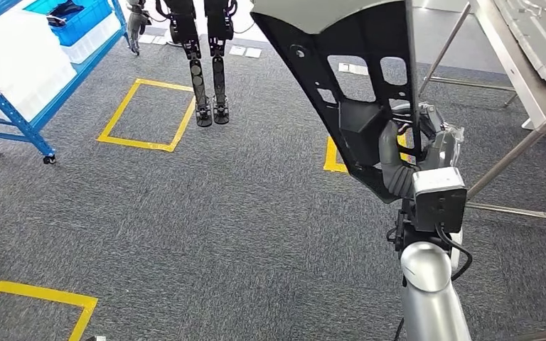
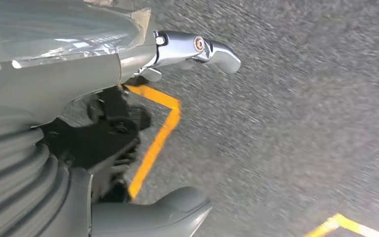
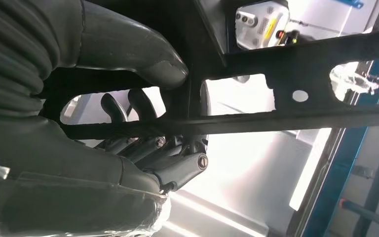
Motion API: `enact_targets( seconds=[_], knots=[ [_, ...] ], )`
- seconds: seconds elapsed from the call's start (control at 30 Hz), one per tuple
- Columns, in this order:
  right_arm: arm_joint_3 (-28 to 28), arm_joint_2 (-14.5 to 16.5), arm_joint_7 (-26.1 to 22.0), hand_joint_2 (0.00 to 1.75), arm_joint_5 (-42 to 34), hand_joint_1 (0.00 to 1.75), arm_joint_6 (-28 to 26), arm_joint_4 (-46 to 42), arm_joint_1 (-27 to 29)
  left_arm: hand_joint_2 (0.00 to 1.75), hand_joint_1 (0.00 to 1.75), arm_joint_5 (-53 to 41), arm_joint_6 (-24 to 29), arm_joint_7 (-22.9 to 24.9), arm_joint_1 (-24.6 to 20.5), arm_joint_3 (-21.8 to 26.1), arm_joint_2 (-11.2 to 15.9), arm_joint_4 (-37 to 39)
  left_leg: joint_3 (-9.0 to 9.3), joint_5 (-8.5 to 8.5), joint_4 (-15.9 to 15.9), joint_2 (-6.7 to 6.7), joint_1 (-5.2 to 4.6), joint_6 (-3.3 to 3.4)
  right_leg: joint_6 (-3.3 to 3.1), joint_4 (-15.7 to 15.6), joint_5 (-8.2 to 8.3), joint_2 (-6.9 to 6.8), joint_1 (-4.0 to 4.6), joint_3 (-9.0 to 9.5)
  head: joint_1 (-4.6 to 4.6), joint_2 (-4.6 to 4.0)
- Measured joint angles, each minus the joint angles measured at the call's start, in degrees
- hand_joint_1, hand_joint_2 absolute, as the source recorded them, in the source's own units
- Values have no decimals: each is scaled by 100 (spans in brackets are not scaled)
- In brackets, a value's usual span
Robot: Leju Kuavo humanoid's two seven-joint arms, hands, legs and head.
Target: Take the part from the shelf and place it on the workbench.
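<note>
Right hand (image 1: pixel 407 153) grips black part (image 1: pixel 355 64) aloft.

part (image 1: pixel 355 85) cut off at head view's top edge, second robot (image 1: pixel 202 57) visible legs and one hand, carpet (image 2: pixel 301 123) blurred

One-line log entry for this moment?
stage: carrying | right hand: grips black part | left hand: holds nothing | workbench: ahead-right
</note>
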Motion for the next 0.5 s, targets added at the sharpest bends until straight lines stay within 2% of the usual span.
enact_targets(
  seconds=[0.03, 0.07, 0.1, 0.13, 0.17, 0.2, 0.23, 0.27, 0.3, 0.33, 0.37, 0.4, 0.43, 0.47, 0.5],
  knots=[
    [-21, -24, 3, 175, 16, 175, -15, -14, 3, 175, 0, -45, -8, 14, 1, 36, 3, 1, -1, 6, -9, 70, -6, 35, -7, 314, -141, -180, 2, -147, 14, 0],
    [-39, -48, 5, 175, 31, 175, -30, -24, 7, 175, 0, -94, -3, 31, 5, 62, 7, 2, -3, 4, -11, 145, -20, 57, -14, 720, -309, -300, 8, -341, 28, 0],
    [-53, -70, 9, 175, 42, 175, -45, -29, 16, 175, 0, -138, 9, 48, 10, 80, 8, 4, -6, 1, -11, 223, -35, 67, -16, 1116, -459, -349, 6, -528, 31, 0],
    [-68, -95, 14, 175, 50, 175, -64, -32, 34, 175, 0, -165, 9, 62, 10, 104, 7, 5, -7, -3, -11, 308, -51, 73, -6, 1383, -542, -365, 6, -646, 29, 0],
    [-81, -120, 17, 175, 57, 175, -85, -33, 52, 175, 0, -188, 0, 67, 4, 130, 3, 7, -7, -8, -10, 386, -63, 79, 14, 1435, -543, -376, 4, -657, 29, 0],
    [-93, -143, 22, 175, 65, 175, -102, -36, 66, 175, 0, -226, -4, 76, -6, 154, 0, 7, -3, -13, -10, 460, -71, 81, 39, 1232, -461, -407, 5, -540, 30, 0],
    [-104, -169, 27, 175, 73, 175, -120, -44, 75, 175, 0, -269, -17, 87, -16, 174, -4, 7, 5, -20, -10, 534, -77, 77, 60, 846, -329, -495, 8, -327, 30, 0],
    [-110, -189, 31, 175, 79, 175, -135, -55, 75, 175, 0, -298, -42, 98, -24, 187, -5, 7, 16, -32, -10, 595, -87, 65, 53, 424, -205, -660, 29, -101, 30, 0],
    [-111, -205, 35, 175, 83, 175, -149, -64, 69, 175, 0, -297, -84, 105, -27, 214, -9, 7, 29, -47, -11, 660, -100, 43, 37, 69, -100, -814, 68, 89, 28, 0],
    [-111, -218, 37, 175, 85, 175, -168, -73, 62, 175, 0, -288, -129, 114, -27, 249, -13, 7, 44, -63, -14, 723, -112, 18, 5, -142, -38, -922, 105, 196, 28, 0],
    [-112, -230, 38, 175, 87, 175, -186, -77, 58, 175, 0, -288, -163, 129, -28, 284, -21, 7, 64, -76, -26, 793, -121, -7, -30, -214, -12, -951, 146, 223, 26, 0],
    [-114, -245, 40, 175, 88, 175, -201, -80, 56, 175, 0, -287, -191, 145, -29, 312, -34, 6, 88, -85, -43, 871, -122, -32, -57, -232, 8, -876, 169, 221, 26, 0],
    [-117, -262, 42, 175, 88, 175, -213, -88, 61, 175, 0, -273, -225, 160, -33, 338, -48, 3, 109, -103, -52, 911, -110, -60, -97, -257, 30, -784, 131, 227, 21, 0],
    [-122, -279, 43, 175, 89, 175, -222, -98, 65, 175, 0, -243, -270, 167, -40, 370, -60, 0, 118, -146, -23, 839, -92, -87, -134, -287, 51, -698, 101, 243, 10, 0],
    [-126, -291, 43, 175, 88, 175, -229, -108, 66, 175, 0, -198, -315, 167, -47, 412, -69, -3, 84, -242, 95, 679, -76, -110, -186, -315, 75, -620, 64, 263, 3, 0]
  ],
)
